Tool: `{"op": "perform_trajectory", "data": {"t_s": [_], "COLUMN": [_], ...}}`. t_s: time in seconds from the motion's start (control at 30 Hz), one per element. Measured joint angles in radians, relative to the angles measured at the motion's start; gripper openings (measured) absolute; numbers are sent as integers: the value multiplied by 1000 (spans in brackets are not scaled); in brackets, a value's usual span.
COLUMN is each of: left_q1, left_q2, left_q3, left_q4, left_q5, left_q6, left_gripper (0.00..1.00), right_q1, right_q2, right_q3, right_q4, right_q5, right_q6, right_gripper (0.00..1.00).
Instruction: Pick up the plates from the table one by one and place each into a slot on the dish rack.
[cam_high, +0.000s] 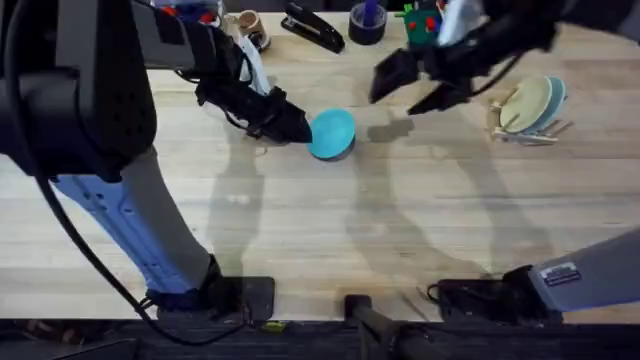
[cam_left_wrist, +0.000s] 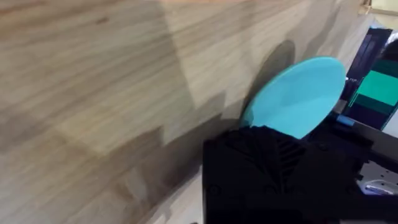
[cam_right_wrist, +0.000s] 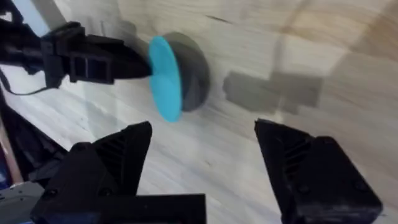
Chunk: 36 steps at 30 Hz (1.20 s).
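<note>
Counter (cam_high: 330, 220) bare wood. Dish rack (cam_high: 527, 128) holds pale plates (cam_high: 530, 103), well clear of both grippers. Right gripper (cam_high: 410, 85) fingers spread, hovering empty. Left gripper (cam_high: 295, 130) fingers pinch turquoise plate (cam_high: 332, 133) by its rim; right wrist view shows it tilted on edge (cam_right_wrist: 165, 78).

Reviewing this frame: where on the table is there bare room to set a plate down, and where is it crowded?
Bare pale wooden table lies between the arm bases and the turquoise round plastic plate, which the left gripper holds tilted. Crowded: the far edge, with a black stapler and dark tape roll, and the right side around the light-wood dish rack.
</note>
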Motion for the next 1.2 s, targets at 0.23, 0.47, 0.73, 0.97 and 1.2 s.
{"op": "perform_trajectory", "data": {"t_s": [0.23, 0.47, 0.73, 0.97, 1.2], "left_q1": [0, 0, 0, 0, -1], "left_q2": [0, 0, 0, 0, 0], "left_q3": [0, 0, 0, 0, 0], "left_q4": [0, 0, 0, 0, 0], "left_q5": [0, 0, 0, 0, 0], "left_q6": [-3, -3, -3, -3, -3], "left_gripper": [40, 40, 39, 40, 40], "right_q1": [112, 173, 214, 231, 230], "right_q2": [96, 167, 212, 232, 249], "right_q3": [0, 0, 0, 1, 15], "right_q4": [159, 226, 257, 312, 315], "right_q5": [-9, -10, -10, -11, -15], "right_q6": [94, 176, 198, 216, 242], "right_gripper": [995, 994, 995, 993, 994]}}
